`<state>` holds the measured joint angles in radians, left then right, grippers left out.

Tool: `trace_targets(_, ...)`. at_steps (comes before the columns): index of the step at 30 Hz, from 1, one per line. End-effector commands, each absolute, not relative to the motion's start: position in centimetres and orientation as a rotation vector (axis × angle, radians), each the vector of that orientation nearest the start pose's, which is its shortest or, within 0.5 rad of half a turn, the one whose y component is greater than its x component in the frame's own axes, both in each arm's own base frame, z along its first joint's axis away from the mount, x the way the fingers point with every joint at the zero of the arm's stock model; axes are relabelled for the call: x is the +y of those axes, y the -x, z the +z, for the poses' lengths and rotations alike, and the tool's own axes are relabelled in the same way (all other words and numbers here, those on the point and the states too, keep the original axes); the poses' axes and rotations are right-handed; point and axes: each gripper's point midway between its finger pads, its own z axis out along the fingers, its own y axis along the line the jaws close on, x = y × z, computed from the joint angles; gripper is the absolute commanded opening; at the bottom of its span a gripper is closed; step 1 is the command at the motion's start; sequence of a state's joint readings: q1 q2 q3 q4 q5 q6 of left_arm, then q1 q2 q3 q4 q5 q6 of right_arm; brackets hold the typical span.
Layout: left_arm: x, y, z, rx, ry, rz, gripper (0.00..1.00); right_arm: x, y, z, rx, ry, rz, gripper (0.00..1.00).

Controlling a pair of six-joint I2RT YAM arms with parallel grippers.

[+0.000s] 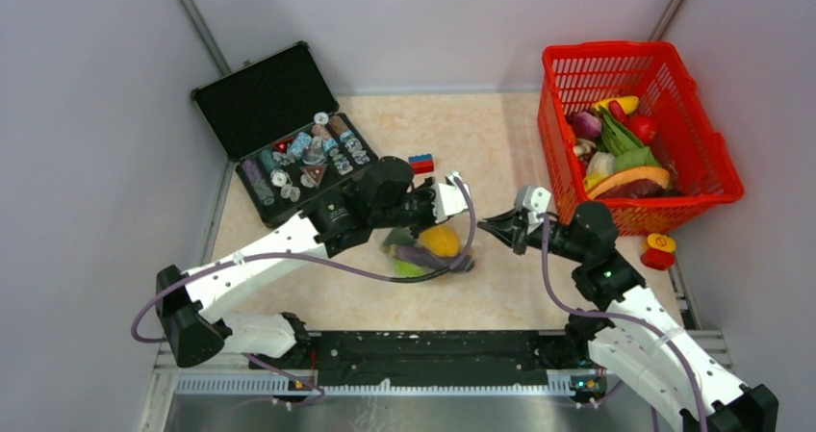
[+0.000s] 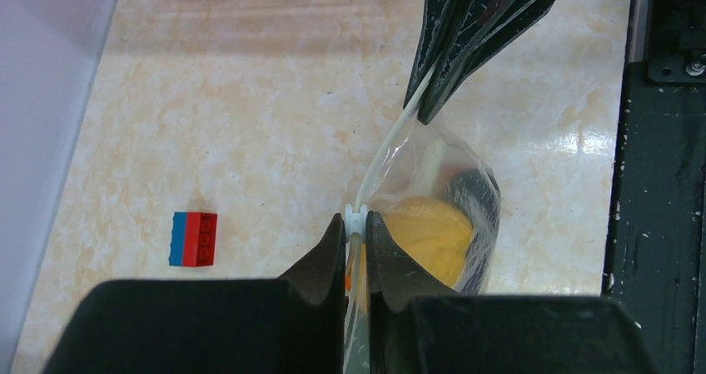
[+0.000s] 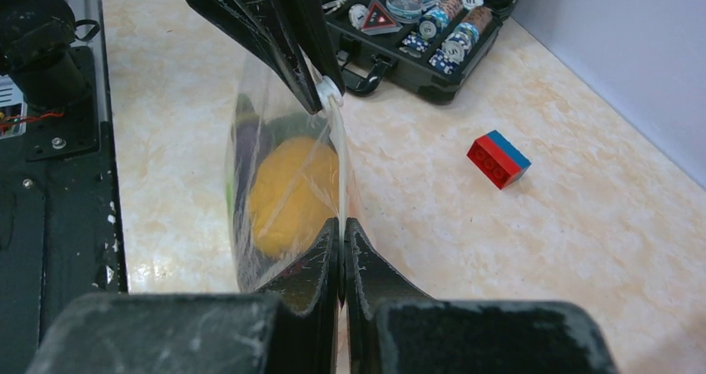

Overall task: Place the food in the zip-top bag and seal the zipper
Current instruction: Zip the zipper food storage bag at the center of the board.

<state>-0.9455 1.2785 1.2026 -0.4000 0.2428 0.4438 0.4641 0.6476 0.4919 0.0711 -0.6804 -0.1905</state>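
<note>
Both ends of the zipper are pinched: my left pincer is closed down to a sliver on one end of the whitish strip, and my right pincer is shut tight on the other end. The strip runs taut between the two sets of fingertips, held up off the counter. A small white tab sits on the strip right at my left fingertips.

The zip-top bag hangs beneath the strip, on the near side of the red-and-blue brick and close to it. Whether the bag's bottom rests on the counter I cannot tell. Through the clear plastic I see an orange piece pressed against the wall, and the top view also shows a purple eggplant and a green piece beside it. All three are inside the bag. From either wrist view I cannot tell whether the strip between my pincers is pressed closed along its length.

Well to the right of the brick, against the wall, stands the red basket, with more toy food piled in it. Just left of the brick lies the open black case, its tray full of poker chips, stacked and loose. The brick itself sits alone on the counter, touching nothing.
</note>
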Motion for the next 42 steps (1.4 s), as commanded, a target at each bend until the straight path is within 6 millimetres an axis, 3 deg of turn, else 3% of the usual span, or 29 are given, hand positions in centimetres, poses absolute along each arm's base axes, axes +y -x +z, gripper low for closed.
trace_targets(1,-32.4,-22.8,28.0,1.472,-1.346,-0.469,0.0,21.4,-19.6,25.1,1.3,1.011,0.737,0.0)
trace_targets(21,-29.4,-23.6,27.7,1.529,-1.292,-0.398,0.0,21.1,-20.0,25.1,1.308,0.997,0.711,0.0)
trace_targets(42,-25.4,-23.9,26.1,1.624,-1.269,-0.354,0.0,21.0,-20.2,25.1,1.308,0.992,0.698,0.0)
